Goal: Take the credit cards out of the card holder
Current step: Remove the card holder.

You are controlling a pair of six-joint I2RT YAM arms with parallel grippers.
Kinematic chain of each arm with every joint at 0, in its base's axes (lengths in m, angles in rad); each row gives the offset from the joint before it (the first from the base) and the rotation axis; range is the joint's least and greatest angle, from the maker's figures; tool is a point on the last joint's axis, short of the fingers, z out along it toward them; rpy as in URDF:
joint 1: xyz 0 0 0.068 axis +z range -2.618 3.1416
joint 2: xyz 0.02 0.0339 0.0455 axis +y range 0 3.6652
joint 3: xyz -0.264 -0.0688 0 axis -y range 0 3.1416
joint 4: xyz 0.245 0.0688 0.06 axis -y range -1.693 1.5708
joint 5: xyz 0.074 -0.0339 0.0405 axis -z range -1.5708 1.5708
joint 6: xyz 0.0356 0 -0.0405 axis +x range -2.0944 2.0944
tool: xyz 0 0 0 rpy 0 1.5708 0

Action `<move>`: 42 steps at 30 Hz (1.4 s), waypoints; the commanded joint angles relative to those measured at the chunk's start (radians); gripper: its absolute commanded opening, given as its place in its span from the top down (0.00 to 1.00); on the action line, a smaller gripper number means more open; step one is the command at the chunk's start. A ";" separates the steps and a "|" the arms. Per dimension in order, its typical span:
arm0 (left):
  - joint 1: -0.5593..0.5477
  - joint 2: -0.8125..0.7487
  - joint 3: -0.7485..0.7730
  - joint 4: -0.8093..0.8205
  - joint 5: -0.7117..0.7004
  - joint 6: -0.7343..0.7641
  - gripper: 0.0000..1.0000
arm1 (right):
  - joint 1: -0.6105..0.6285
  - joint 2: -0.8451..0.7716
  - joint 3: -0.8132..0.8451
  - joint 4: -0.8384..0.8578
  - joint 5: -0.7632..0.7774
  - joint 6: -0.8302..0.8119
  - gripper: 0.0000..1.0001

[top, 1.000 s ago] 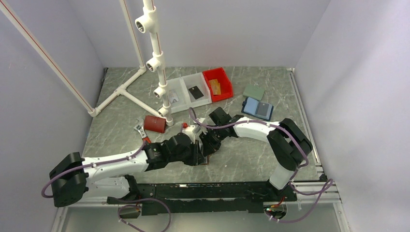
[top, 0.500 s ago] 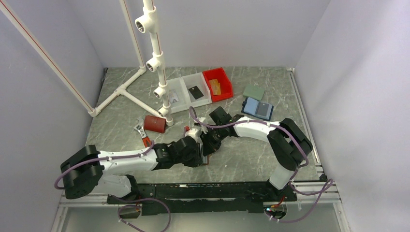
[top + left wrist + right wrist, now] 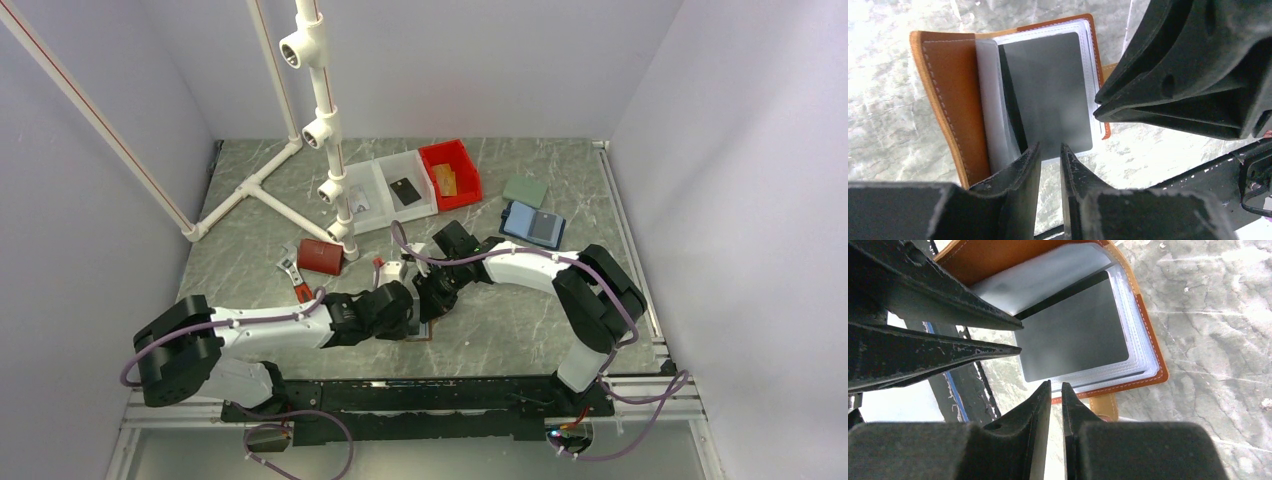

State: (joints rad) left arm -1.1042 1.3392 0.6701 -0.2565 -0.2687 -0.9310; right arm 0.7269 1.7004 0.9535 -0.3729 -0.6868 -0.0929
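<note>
Grey marbled table (image 3: 520,330), white walls around it. Near its front middle, the left gripper (image 3: 1050,149) has its jaws almost together with a thin gap, tips at the edge of a black card (image 3: 1048,90); whether they pinch it I cannot tell. The right gripper (image 3: 1054,386), just as narrow, meets the clear sleeves (image 3: 1135,357) at another edge, its grip unclear. The card sits in the open brown card holder (image 3: 945,85) on the table. Farther back are a red bin (image 3: 450,172) and a blue case (image 3: 532,224).
</note>
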 commanded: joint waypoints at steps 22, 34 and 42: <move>0.108 -0.173 -0.210 0.205 0.066 -0.104 0.59 | -0.014 -0.008 0.040 -0.003 -0.066 0.017 0.75; 0.128 -0.140 -0.211 0.207 0.080 -0.121 0.57 | -0.044 0.013 0.038 0.020 -0.142 0.070 0.67; 0.147 -0.127 -0.237 0.290 0.123 -0.124 0.55 | -0.045 0.034 0.041 0.039 -0.064 0.132 0.64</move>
State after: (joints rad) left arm -0.9672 1.1961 0.4465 -0.0414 -0.1783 -1.0420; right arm 0.6857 1.7344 0.9623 -0.3676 -0.7925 -0.0090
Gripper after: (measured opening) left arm 0.443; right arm 0.346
